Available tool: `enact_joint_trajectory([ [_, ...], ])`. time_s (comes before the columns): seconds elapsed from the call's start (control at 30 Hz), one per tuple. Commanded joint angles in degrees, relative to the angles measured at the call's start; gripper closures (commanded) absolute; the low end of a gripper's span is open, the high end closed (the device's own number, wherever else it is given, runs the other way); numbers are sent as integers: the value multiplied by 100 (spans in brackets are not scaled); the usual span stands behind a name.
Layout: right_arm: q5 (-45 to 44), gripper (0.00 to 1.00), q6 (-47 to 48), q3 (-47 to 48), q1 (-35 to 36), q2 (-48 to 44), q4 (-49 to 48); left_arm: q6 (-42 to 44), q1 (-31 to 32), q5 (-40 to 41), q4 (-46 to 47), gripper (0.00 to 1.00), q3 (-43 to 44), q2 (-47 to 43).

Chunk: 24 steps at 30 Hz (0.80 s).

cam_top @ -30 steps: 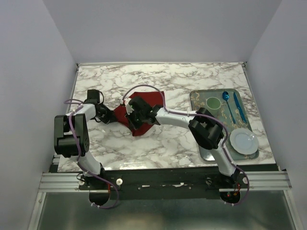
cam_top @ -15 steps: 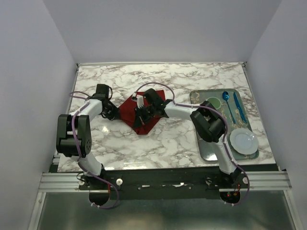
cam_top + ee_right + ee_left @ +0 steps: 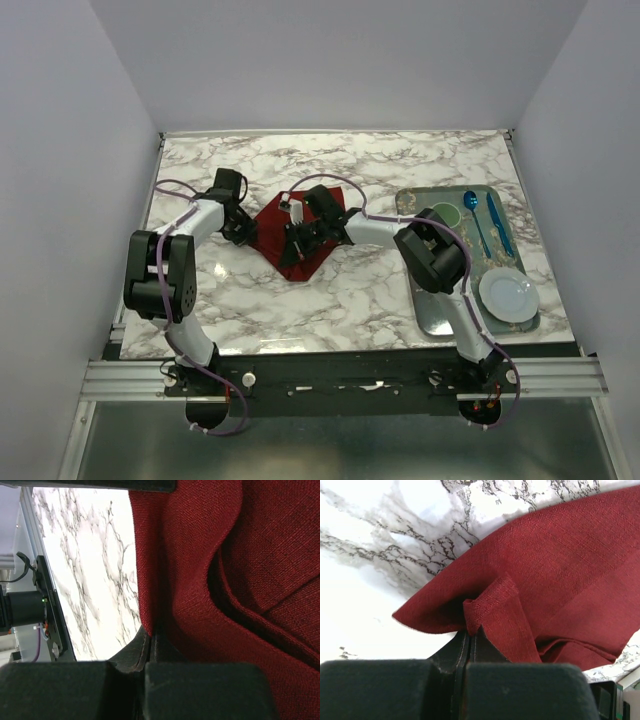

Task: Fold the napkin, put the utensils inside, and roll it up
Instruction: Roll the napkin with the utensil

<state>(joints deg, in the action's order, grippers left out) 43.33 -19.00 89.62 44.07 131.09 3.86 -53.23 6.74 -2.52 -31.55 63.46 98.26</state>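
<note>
My left claw (image 3: pixel 470 632) and right claw (image 3: pixel 152 635) each clamp a napkin (image 3: pixel 560 570) edge, fold unfinished; utensils (image 3: pixel 498 225) untouched on right tray (image 3: pixel 410 205); rolling not begun.

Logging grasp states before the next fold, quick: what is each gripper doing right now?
left gripper: closed, pinching a fold of the napkin.
right gripper: closed on the napkin's edge.
</note>
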Motion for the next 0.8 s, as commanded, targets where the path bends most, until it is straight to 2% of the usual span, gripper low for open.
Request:
enact_joint_trajectory([
  [0.0,-140,96,177,-86,-4,-4,651,-47,-15,464,272,100,298,246],
  [0.23,-431,83,389,125,22,-364,1126,14,-24,595,228,100,-44,-122],
  [0.27,-457,77,389,152,40,-391,1143,15,-33,604,237,100,-105,-157],
  [0.33,-562,72,441,230,118,-469,1301,41,-50,604,228,97,-132,-202],
  [0.37,-632,64,502,240,154,-505,1354,67,-50,587,228,95,-158,-210],
  [0.47,-983,50,625,249,294,-671,1495,163,-68,578,307,75,-255,-324],
  [0.5,-1237,46,661,257,329,-707,1556,190,-85,578,368,66,-290,-377],
  [0.57,-1519,39,783,310,435,-803,1670,269,-94,508,465,57,-413,-596],
  [0.6,-1851,36,819,327,461,-830,1767,296,-103,464,561,50,-483,-789],
  [0.77,-3136,18,1144,486,778,-1015,1996,419,-199,279,492,28,-659,-1151],
])
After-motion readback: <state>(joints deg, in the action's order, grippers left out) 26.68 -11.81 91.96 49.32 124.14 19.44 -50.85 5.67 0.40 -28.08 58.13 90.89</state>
